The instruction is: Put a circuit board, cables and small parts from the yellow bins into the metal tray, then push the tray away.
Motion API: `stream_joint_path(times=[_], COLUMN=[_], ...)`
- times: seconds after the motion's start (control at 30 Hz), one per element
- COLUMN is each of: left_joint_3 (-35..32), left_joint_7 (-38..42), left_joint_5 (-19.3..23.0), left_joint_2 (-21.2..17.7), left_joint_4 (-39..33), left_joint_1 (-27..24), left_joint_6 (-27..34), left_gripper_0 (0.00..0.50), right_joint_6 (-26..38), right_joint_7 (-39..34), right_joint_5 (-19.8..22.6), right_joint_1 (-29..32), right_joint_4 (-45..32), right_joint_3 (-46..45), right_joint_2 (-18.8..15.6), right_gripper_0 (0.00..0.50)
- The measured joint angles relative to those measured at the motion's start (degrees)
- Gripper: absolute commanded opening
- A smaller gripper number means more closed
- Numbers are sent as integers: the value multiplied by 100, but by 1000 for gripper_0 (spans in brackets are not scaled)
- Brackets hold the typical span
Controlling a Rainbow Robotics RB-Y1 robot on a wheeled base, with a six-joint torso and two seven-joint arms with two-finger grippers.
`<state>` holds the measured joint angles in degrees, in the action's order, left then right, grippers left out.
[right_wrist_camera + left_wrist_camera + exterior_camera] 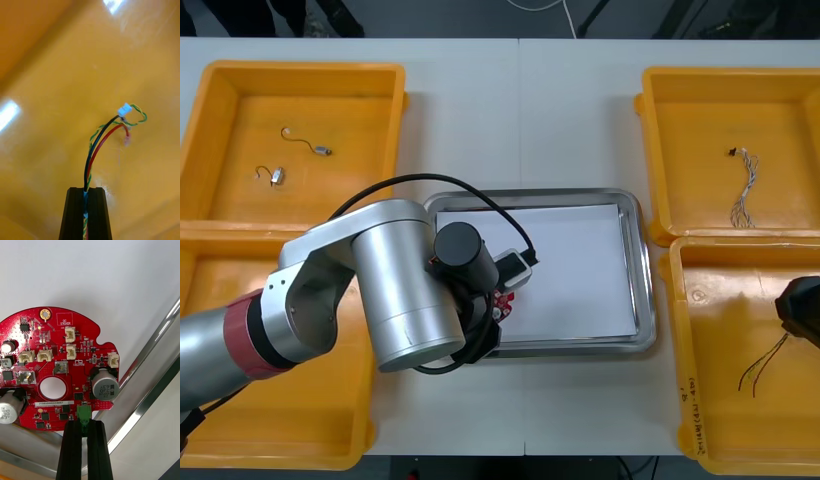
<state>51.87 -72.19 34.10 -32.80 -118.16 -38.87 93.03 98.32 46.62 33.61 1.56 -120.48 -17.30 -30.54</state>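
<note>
A round red circuit board (56, 367) lies at the near left corner of the metal tray (638, 270), over the white inside and the shiny rim (150, 363). My left gripper (84, 425) is shut on the green connector at the board's edge. In the front view the left arm (400, 290) covers that corner, and a bit of the red circuit board (502, 300) peeks out. My right gripper (85, 197) is shut on a cable (101, 144) of black, red and yellow-green wires with a white plug. It hangs over the near right yellow bin (710, 400).
The far left bin (240, 90) holds two small metal parts (320, 150) with thin wires. A twisted cable (745, 185) lies in the far right bin (680, 100). The right gripper (800, 310) sits at the table's right edge.
</note>
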Motion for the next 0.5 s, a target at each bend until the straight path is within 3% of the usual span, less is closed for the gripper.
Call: stream_joint_path(times=[0.33, 0.5], left_joint_3=[99, 191], left_joint_7=[1, 1], left_joint_5=[-18, -81], left_joint_2=[-11, -68], left_joint_4=[137, 187], left_joint_1=[0, 0], left_joint_6=[-160, -361], left_gripper_0=[0, 0], right_joint_6=[958, 1134], right_joint_7=[13, 63], right_joint_5=[147, 559], right_joint_1=[-97, -264], right_joint_4=[-721, -970], right_joint_3=[-452, -467], right_joint_2=[-18, -145], right_gripper_0=[0, 0])
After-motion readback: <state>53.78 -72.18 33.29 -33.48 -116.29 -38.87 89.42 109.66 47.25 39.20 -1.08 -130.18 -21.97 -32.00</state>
